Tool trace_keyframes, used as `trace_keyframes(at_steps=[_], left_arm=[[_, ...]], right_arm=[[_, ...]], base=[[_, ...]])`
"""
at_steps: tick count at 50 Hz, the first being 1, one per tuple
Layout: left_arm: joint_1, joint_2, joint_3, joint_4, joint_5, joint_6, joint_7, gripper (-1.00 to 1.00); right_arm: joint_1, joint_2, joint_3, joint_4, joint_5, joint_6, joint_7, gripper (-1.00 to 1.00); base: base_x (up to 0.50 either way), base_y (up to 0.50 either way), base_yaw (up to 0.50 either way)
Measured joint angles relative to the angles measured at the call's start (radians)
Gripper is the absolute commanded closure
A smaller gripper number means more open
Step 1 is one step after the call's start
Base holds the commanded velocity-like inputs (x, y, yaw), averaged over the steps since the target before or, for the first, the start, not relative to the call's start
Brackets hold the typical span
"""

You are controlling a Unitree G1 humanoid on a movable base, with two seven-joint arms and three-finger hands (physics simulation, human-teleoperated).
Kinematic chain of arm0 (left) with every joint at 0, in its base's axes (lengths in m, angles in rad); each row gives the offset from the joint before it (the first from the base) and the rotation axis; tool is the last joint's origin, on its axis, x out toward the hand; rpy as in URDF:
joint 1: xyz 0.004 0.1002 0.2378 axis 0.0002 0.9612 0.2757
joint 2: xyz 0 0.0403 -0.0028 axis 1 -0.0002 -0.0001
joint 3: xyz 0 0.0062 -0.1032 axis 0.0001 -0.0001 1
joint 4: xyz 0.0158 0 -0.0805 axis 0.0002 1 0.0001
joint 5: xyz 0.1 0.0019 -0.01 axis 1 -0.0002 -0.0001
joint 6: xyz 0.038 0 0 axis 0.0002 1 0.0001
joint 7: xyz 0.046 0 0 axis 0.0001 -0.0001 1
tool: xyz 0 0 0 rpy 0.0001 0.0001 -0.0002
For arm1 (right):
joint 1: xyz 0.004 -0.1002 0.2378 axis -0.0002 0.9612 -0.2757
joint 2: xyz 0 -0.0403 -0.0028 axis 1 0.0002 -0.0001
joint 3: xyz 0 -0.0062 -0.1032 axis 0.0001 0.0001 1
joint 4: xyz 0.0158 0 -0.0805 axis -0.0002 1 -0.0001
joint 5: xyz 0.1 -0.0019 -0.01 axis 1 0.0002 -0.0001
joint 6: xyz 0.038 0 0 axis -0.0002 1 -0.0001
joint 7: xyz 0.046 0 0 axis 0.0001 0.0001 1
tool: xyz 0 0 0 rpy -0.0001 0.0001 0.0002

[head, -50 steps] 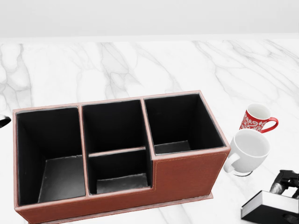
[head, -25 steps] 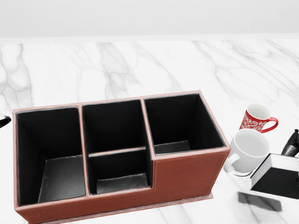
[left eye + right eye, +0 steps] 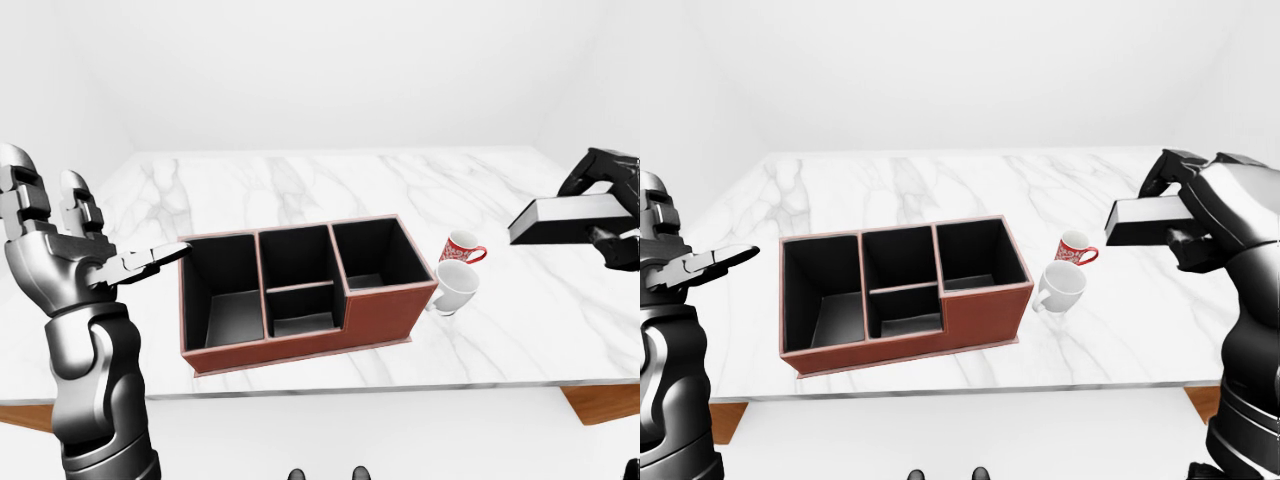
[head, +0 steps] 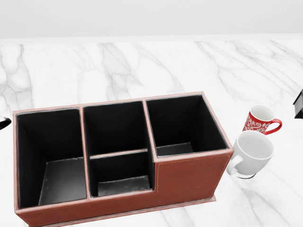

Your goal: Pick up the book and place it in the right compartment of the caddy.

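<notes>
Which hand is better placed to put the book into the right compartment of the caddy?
The right hand. Its fingers already hold the book in the air, to the right of the caddy. The left hand is open and empty, on the far left side.

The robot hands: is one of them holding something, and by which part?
The right hand holds the book by its right end, above the table; the left hand holds nothing.

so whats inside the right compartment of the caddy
Nothing shows in the caddy's right compartment: black walls, a strip of bare floor. Its near wall hides the rest. The book is in the right hand, above the table.
</notes>
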Motion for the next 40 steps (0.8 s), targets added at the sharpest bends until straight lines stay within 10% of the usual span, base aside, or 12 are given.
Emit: trace_keyframes(at_steps=[12, 27, 40], left_arm=[[0.003, -0.004, -0.004, -0.001, 0.005, 0.0, -0.003, -1.0], [0.005, -0.012, -0.012, 0.002, 0.01, 0.0, -0.008, -1.0], [0.005, -0.012, -0.012, -0.001, 0.006, 0.0, -0.007, -1.0]], right_arm=[[-0.374, -0.072, 0.198, 0.136, -0.046, 0.0, 0.0, 1.0], [-0.936, 0.118, 0.392, 0.676, -0.036, 0.0, 0.0, 1.0], [-1.112, 0.273, 0.484, 0.965, 0.02, 0.0, 0.0, 1.0]], base=[[0.0, 0.0, 0.0], [0.0, 0.0, 0.0], [0.0, 0.0, 0.0]])
